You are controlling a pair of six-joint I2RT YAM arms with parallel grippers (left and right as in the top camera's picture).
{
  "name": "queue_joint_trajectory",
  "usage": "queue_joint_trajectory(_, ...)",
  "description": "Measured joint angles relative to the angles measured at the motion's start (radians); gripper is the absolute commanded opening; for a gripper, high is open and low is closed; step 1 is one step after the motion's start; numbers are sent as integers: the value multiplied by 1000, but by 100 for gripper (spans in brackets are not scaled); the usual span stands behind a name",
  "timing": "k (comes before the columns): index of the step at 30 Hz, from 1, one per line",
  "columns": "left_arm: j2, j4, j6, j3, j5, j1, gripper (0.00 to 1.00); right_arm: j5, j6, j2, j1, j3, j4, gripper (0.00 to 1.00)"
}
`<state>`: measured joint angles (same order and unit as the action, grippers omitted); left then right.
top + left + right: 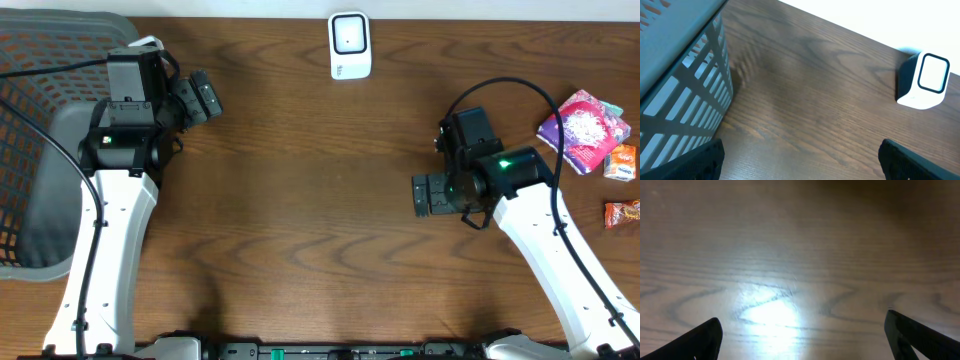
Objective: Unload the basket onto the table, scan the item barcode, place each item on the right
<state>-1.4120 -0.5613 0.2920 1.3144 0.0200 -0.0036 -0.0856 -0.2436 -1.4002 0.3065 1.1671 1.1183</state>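
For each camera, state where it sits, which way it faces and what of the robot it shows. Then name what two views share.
Overhead: above the table, looking straight down; shows left arm and right arm, left gripper and right gripper open.
Left wrist: on the left arm, looking low across the wood toward the barcode scanner, grey basket at left; its two fingers show.
Right wrist: on the right arm, facing bare wood; its fingertips show.
Shared: overhead and left wrist both show scanner and basket.
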Motion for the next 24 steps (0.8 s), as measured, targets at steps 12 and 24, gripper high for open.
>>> queue_joint_trajectory(12, 0, 0, 0, 0, 0, 0, 98, -2, 9, 0, 0, -3, 0, 99)
queue_joint_trajectory(24, 0, 1, 0, 0, 0, 0, 98, 0, 76, 141, 0, -279, -407, 99)
